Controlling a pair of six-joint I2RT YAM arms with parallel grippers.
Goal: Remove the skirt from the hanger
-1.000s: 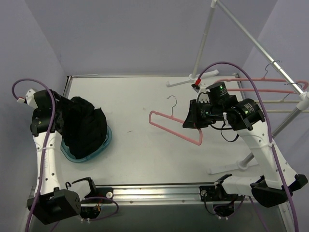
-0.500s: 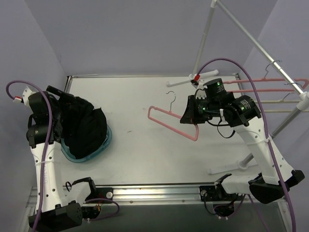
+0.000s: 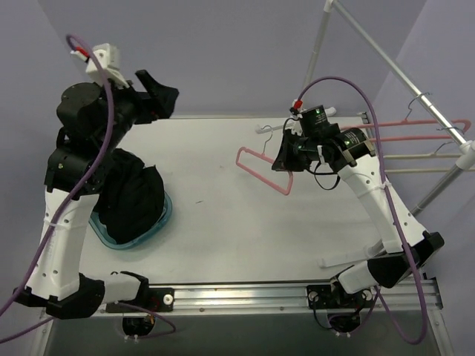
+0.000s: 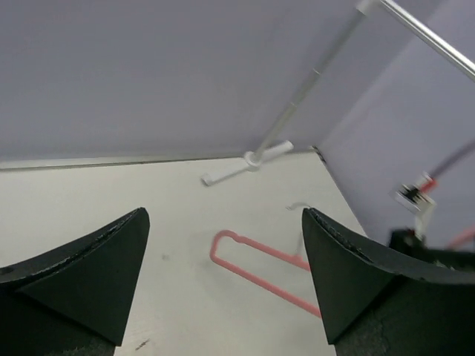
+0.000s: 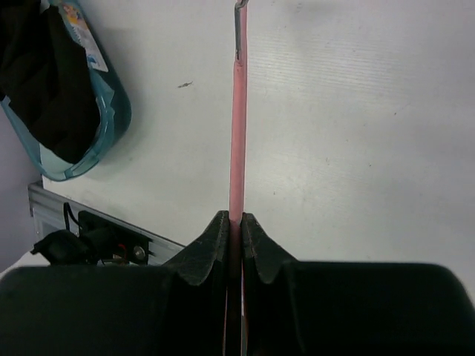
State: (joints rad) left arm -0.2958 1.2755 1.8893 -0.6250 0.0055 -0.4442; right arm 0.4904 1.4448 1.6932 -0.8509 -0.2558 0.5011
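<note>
Where the top view looks down, the left end effector (image 3: 157, 90) hangs high over the left rear of the bench (image 3: 223, 237), fingers apart, holding nothing. Black skirt (image 3: 133, 196) lies heaped in a teal basket (image 3: 162, 221) at bench left, off the hanger (image 3: 254, 166). Right end effector (image 3: 283, 160) is clamped on that bare pink hanger over bench centre-right, wire hook toward the rear. Rack (image 3: 318, 46) at right rear carries more pink hangers (image 3: 415, 122).

Left wrist: both fingers (image 4: 89, 274) spread wide, gap empty; hanger seen beyond them.

Right wrist: fingers pinched tight on the hanger's bar, which runs straight away; skirt and basket at upper left.
</note>
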